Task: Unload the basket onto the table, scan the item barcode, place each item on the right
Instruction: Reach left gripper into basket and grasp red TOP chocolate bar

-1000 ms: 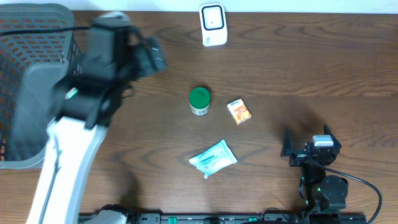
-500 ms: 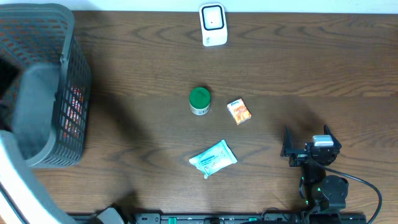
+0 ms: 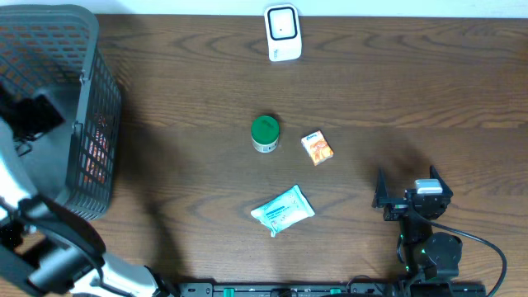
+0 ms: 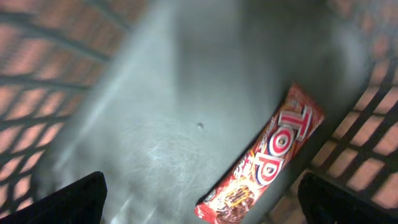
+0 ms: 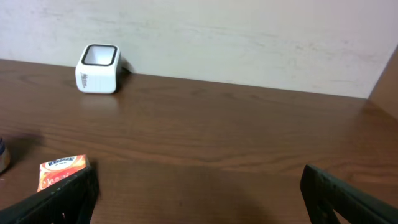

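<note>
While the left gripper (image 4: pixel 205 202) is hanging inside the basket (image 3: pixel 91 99) with its fingers spread wide and holding nothing, a packet (image 4: pixel 267 158) is lying below it. That packet is long, narrow and glossy red, and it is showing the white letters "TOP" along its face; no barcode is showing on this side. It is lying slantwise on the basket's grey floor (image 4: pixel 186 93), right beside the mesh wall, and it is the only thing showing in there. From overhead, a bit of red is showing through the mesh. The basket itself is sitting at the table's (image 3: pixel 412 82) far left edge.

A white scanner (image 3: pixel 282 33) is standing at the table's far edge, well apart from the basket. Near the middle, a green-lidded jar (image 3: pixel 265 134) is standing just beside a small orange box (image 3: pixel 317 148), and a pale blue tissue pack (image 3: pixel 282 210) is lying nearer the front. The right gripper (image 3: pixel 406 186) is resting at the front right, its fingers also spread apart and empty.
</note>
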You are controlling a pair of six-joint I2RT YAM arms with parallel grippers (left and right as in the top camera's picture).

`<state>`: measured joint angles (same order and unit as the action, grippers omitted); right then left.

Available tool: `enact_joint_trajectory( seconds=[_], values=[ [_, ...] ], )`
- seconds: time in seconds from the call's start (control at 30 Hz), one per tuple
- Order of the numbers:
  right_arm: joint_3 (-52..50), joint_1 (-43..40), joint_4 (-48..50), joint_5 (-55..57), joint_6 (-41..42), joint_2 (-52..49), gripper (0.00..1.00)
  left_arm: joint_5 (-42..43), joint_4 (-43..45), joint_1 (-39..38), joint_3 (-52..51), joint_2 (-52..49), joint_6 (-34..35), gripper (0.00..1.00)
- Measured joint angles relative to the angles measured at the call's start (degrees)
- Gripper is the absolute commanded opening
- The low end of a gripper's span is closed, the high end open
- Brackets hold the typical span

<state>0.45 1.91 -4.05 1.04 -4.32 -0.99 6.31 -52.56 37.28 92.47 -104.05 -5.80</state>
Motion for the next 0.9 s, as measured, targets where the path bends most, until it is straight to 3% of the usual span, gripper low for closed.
enact_joint_trajectory(
  seconds=[0.27,0.63,0.7,0.77,0.9],
  values=[
    [0.0,0.02,0.0,0.0,0.0,0.0,0.99,0.42,-1.07,-3.69,-0.07,-7.56,-11.87,0.98],
    [0.0,0.02,0.0,0.0,-0.02,0.0,0.99,0.7,-2.84,-4.5,-0.11,-16.2,-17.66,0.99],
    [0.0,0.02,0.0,0.0,-0.02,0.0,0.99,0.9,-3.06,-4.5,-0.09,-17.31,-18.12,0.87],
    [0.0,0.02,0.0,0.0,0.0,0.0,0.99,0.57,-3.13,-4.59,0.0,-17.46,-18.6,0.64],
    [0.0,0.02,-0.02,0.0,-0.02,0.0,0.99,-0.2,-2.67,-4.48,0.09,-17.68,-18.97,0.34]
  ],
)
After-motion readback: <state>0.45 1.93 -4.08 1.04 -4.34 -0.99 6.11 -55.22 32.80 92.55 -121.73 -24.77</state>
